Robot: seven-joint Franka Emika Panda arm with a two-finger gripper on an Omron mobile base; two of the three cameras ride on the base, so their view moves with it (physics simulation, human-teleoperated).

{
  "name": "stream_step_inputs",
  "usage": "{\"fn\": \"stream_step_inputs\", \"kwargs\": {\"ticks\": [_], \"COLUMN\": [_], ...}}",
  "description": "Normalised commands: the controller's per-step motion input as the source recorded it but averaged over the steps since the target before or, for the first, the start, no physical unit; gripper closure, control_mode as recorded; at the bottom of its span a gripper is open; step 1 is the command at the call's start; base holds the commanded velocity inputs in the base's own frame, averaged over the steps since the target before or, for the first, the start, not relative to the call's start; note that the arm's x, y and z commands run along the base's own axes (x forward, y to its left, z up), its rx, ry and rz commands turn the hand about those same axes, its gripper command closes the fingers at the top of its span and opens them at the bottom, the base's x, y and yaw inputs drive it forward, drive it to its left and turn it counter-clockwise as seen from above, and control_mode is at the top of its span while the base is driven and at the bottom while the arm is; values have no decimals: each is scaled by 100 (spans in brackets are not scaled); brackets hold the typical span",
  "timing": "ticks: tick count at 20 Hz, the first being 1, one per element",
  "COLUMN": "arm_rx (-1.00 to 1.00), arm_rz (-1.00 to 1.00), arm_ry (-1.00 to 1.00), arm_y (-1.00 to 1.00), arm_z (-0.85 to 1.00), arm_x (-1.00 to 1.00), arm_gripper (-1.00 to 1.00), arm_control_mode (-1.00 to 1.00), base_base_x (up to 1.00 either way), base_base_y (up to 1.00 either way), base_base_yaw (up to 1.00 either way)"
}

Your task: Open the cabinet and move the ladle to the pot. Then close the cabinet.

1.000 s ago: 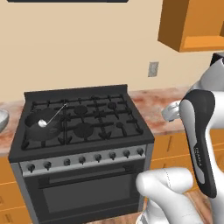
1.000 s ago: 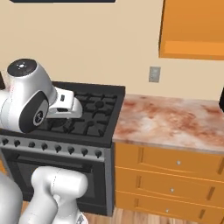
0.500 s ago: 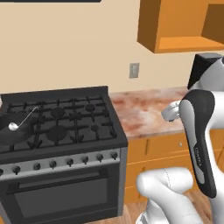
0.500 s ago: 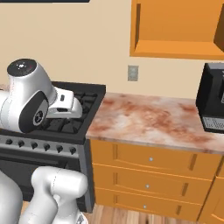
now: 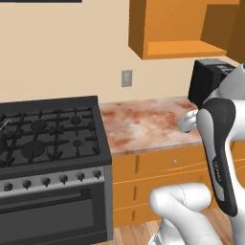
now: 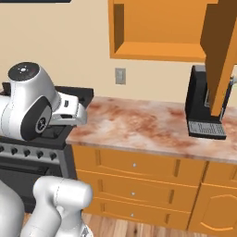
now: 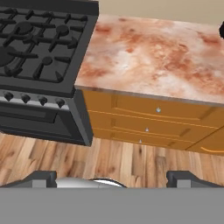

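Folded close over the base, with the forearm standing upright at 4 o'clock in the left base view and the hand aimed down over the counter edge and the floor. Gripper (image 7: 112, 176) spread wide, its two dark fingertips (image 7: 43, 176) far apart at 6 o'clock in the hand view, with nothing between them.

One cabinet (image 6: 162, 30) hanging at 12 o'clock in the right base view, its interior bare and its door (image 6: 221, 55) swung open toward 2 o'clock. Same cabinet (image 5: 184, 28) seen at 1 o'clock in the left base view.

One thin pale sliver, seemingly the ladle (image 5: 4, 124) handle, just at the frame edge at 9 o'clock in the left base view, over the stove (image 5: 50, 139); the pot itself cut off by that edge, cannot tell more.

One stove (image 7: 39, 43), at 10 o'clock in the hand view. One mottled reddish counter (image 6: 139, 125) just beside it. One black coffee machine (image 6: 203, 106) standing on the counter at 3 o'clock in the right base view. Three drawer fronts (image 6: 134, 185) stacked below the counter. One wall outlet (image 6: 120, 76) above it.
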Motion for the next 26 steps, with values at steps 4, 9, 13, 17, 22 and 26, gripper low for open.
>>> {"fn": "stream_step_inputs", "kwargs": {"ticks": [4,9,13,17,22,26], "arm_rx": [0,0,0,0,0,0], "arm_rz": [0,0,0,0,0,0], "arm_ry": [0,0,0,0,0,0], "arm_y": [0,0,0,0,0,0], "arm_z": [0,0,0,0,0,0], "arm_x": [0,0,0,0,0,0], "arm_gripper": [-100,-100,-100,-100,-100,-100], "arm_control_mode": [100,100,100,100,100,100], "base_base_x": [0,0,0,0,0,0], "base_base_y": [-42,-16,-17,-38,-47,-38], "base_base_yaw": [0,0,0,0,0,0]}}
